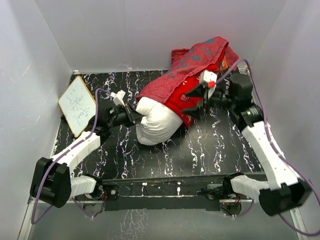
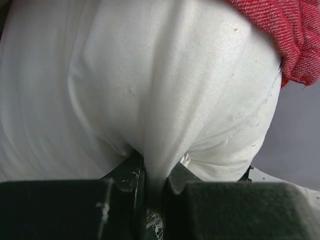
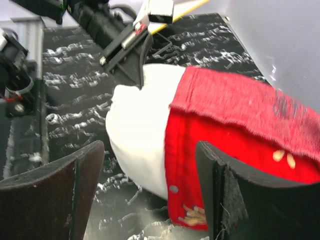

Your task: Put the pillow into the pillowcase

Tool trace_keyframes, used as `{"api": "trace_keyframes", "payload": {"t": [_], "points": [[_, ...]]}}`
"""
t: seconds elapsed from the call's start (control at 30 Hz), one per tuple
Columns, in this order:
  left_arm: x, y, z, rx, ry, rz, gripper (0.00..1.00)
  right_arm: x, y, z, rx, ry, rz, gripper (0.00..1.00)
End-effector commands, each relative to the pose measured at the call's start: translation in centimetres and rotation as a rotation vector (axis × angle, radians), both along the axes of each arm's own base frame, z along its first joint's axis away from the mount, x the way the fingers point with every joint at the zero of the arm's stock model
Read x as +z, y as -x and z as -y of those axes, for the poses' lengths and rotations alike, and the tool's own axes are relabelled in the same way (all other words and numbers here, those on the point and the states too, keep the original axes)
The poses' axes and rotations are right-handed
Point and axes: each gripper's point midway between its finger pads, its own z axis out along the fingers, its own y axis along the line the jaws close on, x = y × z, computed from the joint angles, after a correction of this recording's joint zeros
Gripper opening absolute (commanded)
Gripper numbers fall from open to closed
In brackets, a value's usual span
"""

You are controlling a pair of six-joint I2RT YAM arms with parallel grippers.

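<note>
1. Pillow [image 1: 156, 125] lies mid-surface, far end inside the case [image 1: 192, 75], long axis toward the far right corner
2. Left hand [image 1: 132, 116] pinches its bare near end
3. Right hand [image 1: 199, 102], spread, sits at the case mouth

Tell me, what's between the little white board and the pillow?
In the top view, the left gripper sits there, over the black table, shut on the end of the pillow.

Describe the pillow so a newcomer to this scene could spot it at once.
On the black marbled table, look at its middle. The pillow is the plump white bulge sticking out of the red pillowcase, pinched by the left gripper. Unlike the flat whiteboard, it is soft.
</note>
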Motion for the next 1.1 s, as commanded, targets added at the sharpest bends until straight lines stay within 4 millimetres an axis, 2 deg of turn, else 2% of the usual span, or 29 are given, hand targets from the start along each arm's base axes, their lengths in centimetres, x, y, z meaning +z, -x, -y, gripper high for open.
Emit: {"api": "trace_keyframes", "payload": {"t": [0.0,0.1,0.23,0.4,0.53,0.63,0.67,0.73,0.8,0.97,1.0,1.07], "points": [[-4.4,0.1,-1.4,0.055,-0.063,-0.126,0.0,-7.0,-1.9,2.8,-0.227,0.158,-0.017,0.78],[-4.4,0.2,-1.4,0.05,-0.058,-0.124,0.0,-10.7,-4.3,4.8,-0.393,0.225,-0.034,0.78],[-4.1,0.4,-1.4,0.042,-0.052,-0.119,0.0,-13.5,-6.5,5.9,-0.51,0.25,-0.044,0.84],[-3.8,0.6,-1.4,0.036,-0.044,-0.113,0.0,-16.6,-8.6,5.0,-0.55,0.293,-0.088,0.9],[-3.6,0.8,-1.3,0.029,-0.039,-0.107,0.0,-17.8,-9.3,3.8,-0.559,0.323,-0.102,0.91],[-3.3,0.8,-1.6,0.029,-0.049,-0.098,0.0,-17.4,-10.0,4.4,-0.608,0.344,-0.073,0.81],[-3.3,0.8,-1.7,0.033,-0.056,-0.097,0.0,-17.1,-10.1,4.7,-0.616,0.354,-0.054,0.73],[-3.2,0.7,-2.0,0.034,-0.067,-0.09,0.0,-16.3,-9.8,5.1,-0.62,0.365,-0.017,0.48],[-3.0,0.5,-2.2,0.033,-0.075,-0.082,0.0,-15.4,-8.8,5.1,-0.578,0.377,0.014,0.27],[-2.8,0.1,-2.2,0.019,-0.075,-0.079,0.0,-13.0,-5.4,3.2,-0.375,0.349,0.062,0.09],[-2.6,0.0,-2.0,0.015,-0.071,-0.075,0.0,-12.0,-4.6,2.5,-0.32,0.324,0.07,0.08],[-1.8,-0.3,-1.7,0.0,-0.054,-0.061,0.0,-8.8,-2.8,0.5,-0.179,0.234,0.098,0.08]]}}
